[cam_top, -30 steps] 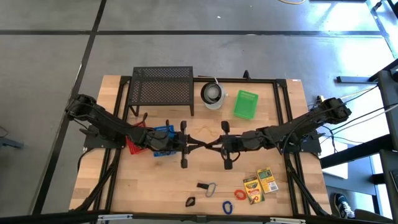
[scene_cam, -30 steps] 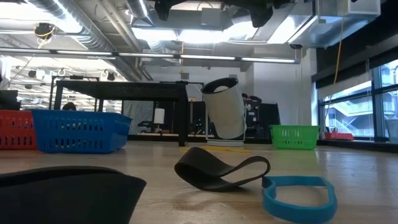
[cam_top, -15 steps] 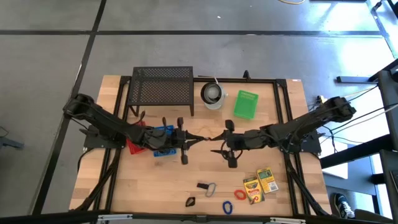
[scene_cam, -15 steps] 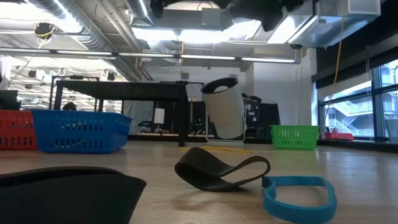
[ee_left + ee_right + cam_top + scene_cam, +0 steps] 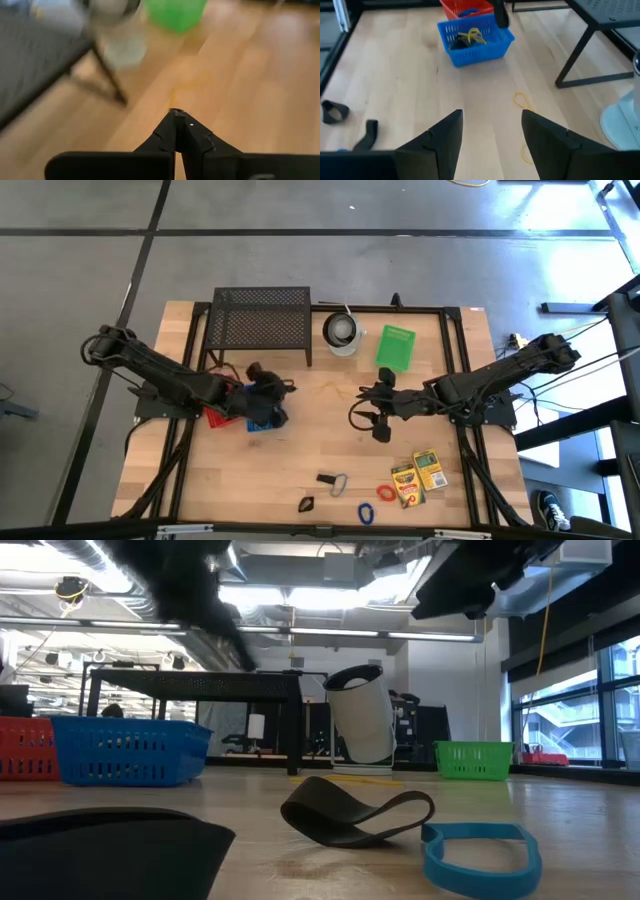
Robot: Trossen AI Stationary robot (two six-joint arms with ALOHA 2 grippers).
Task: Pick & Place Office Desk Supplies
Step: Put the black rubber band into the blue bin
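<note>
The right gripper (image 5: pixel 362 418) is hovering with its fingers spread wide and nothing between them, near the middle of the table (image 5: pixel 320 450). Through its wrist camera, the two dark fingers (image 5: pixel 442 137) are framing bare wood, with a yellow rubber band (image 5: pixel 522 100) lying loose just ahead of them and a second yellow strand beyond it. Farther out, the blue basket (image 5: pixel 475 39) is sitting with yellow bands and dark items already inside, and a red basket (image 5: pixel 467 7) is touching its far side.

The left gripper (image 5: pixel 179 129) is pinched closed on a thin yellow rubber band, hanging over the blue basket in the high view.

The remaining supplies are lying along the front edge, well apart from the baskets: two crayon boxes (image 5: pixel 419 475), a red band (image 5: pixel 386 492), a blue band (image 5: pixel 365 512), a silver clip (image 5: pixel 338 482) and a black binder clip (image 5: pixel 306 503).

To do this step well, I judge the right gripper should be lowering straight over one strand of the yellow band, with one finger on each side, touching the wood before closing, since the band lies flat and thin.

The crayon boxes are carrying print, but it is too small to read; no other writing is legible.
</note>
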